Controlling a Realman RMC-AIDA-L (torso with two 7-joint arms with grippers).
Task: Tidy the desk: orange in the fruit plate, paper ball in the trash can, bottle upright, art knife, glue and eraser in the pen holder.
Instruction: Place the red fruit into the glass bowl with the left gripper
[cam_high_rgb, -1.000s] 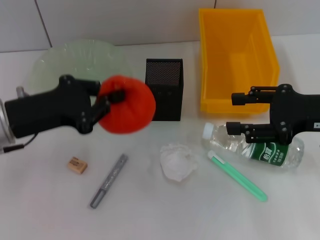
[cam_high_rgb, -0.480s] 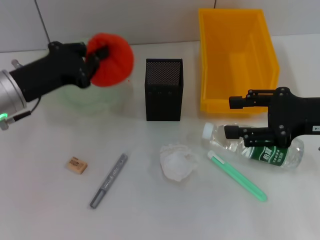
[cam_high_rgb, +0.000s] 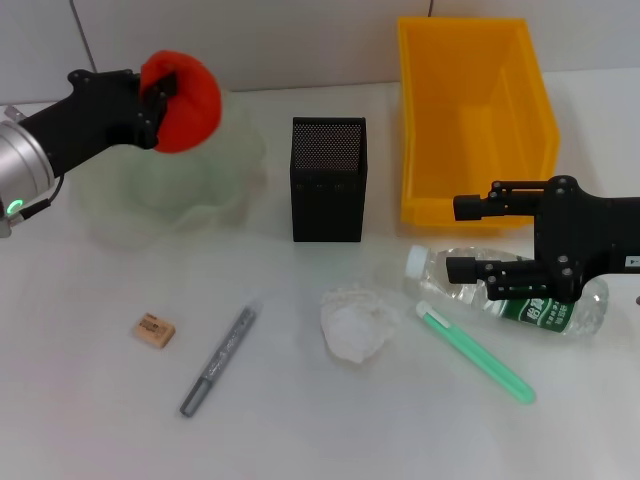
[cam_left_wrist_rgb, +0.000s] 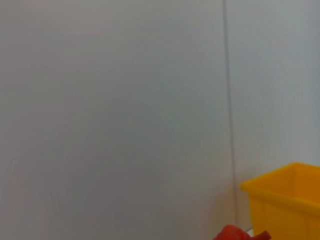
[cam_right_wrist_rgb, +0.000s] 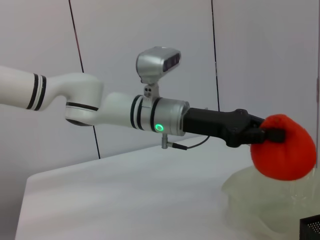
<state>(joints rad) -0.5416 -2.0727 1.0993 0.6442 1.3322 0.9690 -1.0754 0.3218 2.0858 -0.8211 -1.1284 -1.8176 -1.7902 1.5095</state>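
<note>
L gripper (cam_high_rgb: 160, 95) jaws clamped on orange (cam_high_rgb: 183, 88), held above fruit plate (cam_high_rgb: 200, 190), near its far rim. R gripper (cam_high_rgb: 470, 238) jaws open, over lying bottle (cam_high_rgb: 540, 305) neck on surface.

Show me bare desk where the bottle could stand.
Bare patches: between the eraser and the fruit plate, and the near edge below the paper ball. Crowded: the bottle, the right end effector over it and the green art knife.
</note>
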